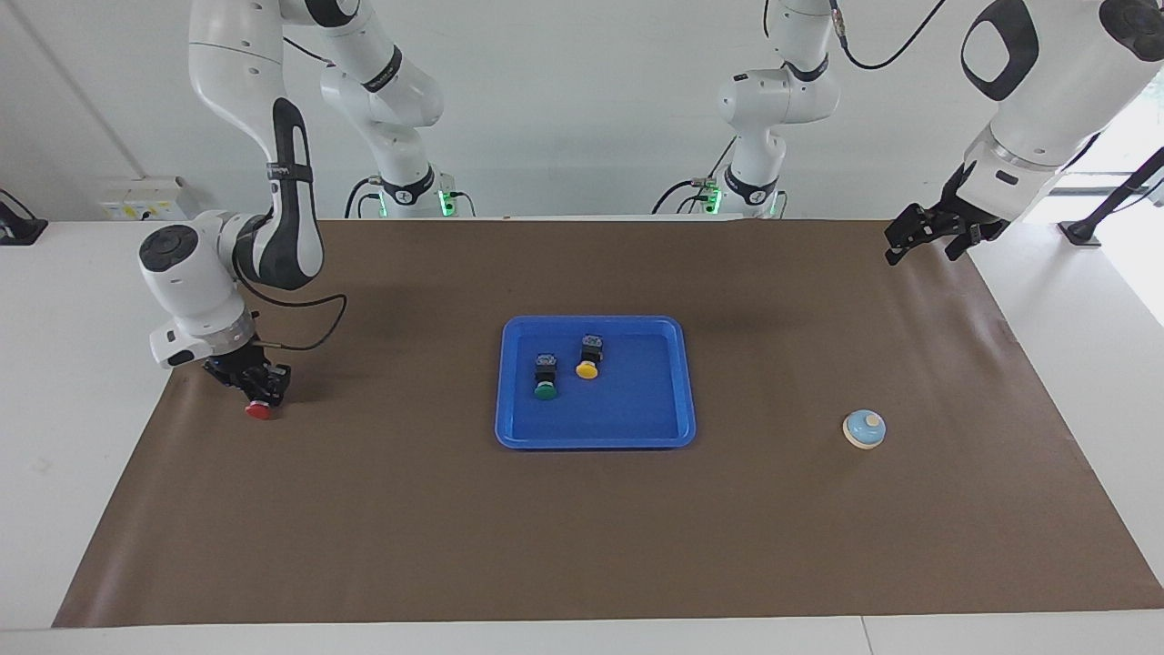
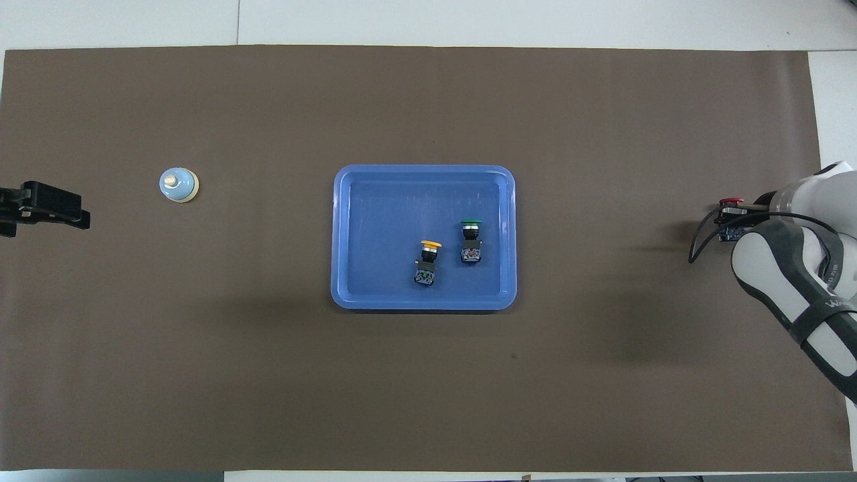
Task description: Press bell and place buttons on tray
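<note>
Looking across the table in the facing view, the shallow rectangular bright blue plastic tray [image 1: 596,437] with rounded corners sat at the middle of the matte brown paper mat [image 1: 582,528], already holding two of the three push buttons: the green-capped black-bodied button [image 1: 545,383] and the yellow-capped one [image 1: 589,362], both lying on their sides. The red-capped button [image 1: 259,409] was at the mat's edge toward the right arm's end, pinched by its black body in the right gripper [image 1: 257,387], fingers pressed onto it. The small light-blue domed bell [image 1: 864,429] with its cream rim and knob stood toward the left arm's end. The left gripper [image 1: 928,232] waited, fingers spread, over the mat's side edge. Judging by this, one button remained to carry over; whether the bell had been rung could not be told.

From overhead, the tray's [image 2: 424,304] smooth glossy floor showed faint scuffs, and the bell [image 2: 178,184] read as a round cap. The red cap [image 2: 730,201] peeked out beside the right arm's white wrist. The left gripper's [image 2: 40,207] black ribbed fingers jutted over the mat's edge.
</note>
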`<state>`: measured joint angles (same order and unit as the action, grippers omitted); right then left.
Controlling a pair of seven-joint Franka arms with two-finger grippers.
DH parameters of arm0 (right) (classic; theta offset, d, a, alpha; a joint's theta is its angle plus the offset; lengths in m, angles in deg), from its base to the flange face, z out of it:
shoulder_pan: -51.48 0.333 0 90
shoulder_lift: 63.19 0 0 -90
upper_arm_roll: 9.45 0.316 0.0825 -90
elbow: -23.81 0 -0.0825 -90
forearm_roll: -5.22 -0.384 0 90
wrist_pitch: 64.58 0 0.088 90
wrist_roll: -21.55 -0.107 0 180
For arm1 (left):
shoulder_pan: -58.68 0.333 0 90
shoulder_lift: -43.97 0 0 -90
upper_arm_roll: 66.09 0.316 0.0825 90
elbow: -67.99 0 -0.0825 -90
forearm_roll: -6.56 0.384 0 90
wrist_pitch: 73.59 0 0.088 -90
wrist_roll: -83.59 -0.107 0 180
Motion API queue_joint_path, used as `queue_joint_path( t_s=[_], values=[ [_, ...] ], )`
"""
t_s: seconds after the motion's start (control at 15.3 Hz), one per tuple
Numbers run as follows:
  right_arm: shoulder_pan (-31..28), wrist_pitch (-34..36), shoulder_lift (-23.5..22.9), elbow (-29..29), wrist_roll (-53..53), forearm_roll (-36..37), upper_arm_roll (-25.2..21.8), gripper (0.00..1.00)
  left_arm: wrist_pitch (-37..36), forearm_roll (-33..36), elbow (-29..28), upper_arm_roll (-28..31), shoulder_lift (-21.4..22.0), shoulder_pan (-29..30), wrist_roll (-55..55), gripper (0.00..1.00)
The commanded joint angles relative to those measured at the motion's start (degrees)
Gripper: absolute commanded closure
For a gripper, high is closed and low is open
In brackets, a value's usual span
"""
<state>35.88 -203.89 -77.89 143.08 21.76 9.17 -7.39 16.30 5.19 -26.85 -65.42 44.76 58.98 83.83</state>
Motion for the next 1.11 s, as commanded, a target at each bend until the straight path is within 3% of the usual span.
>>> queue_joint_path(
  t_s=[0.0, 0.33, 0.72, 0.85, 1.04],
  values=[
    [3.5, 10.7, 0.5, -8.6, -0.1, -0.7, 0.7, 1.00, -1.0, 0.6, 0.8, 0.2, 0.0, -0.2, 0.2, 0.00],
    [15.6, 23.3, -0.1, -19.2, -13.9, -3.6, 0.7, 1.00, -1.0, 0.5, 0.8, 0.2, 0.0, -0.2, 0.2, 0.00],
    [31.5, 26.5, -2.0, -24.3, -28.8, -7.9, 0.7, 1.00, -1.0, 0.5, 0.8, 0.2, 0.0, -0.2, 0.2, 0.00],
    [36.2, 26.6, -5.1, -28.5, -33.3, -8.0, 0.7, 1.00, -1.0, 0.5, 0.8, 0.2, 0.0, -0.2, 0.2, 0.00],
    [41.9, 28.4, -13.7, -38.7, -39.1, -7.6, 0.5, 1.00, -1.0, 0.6, 0.8, 0.2, 0.0, -0.1, 0.2, 0.00]
  ],
)
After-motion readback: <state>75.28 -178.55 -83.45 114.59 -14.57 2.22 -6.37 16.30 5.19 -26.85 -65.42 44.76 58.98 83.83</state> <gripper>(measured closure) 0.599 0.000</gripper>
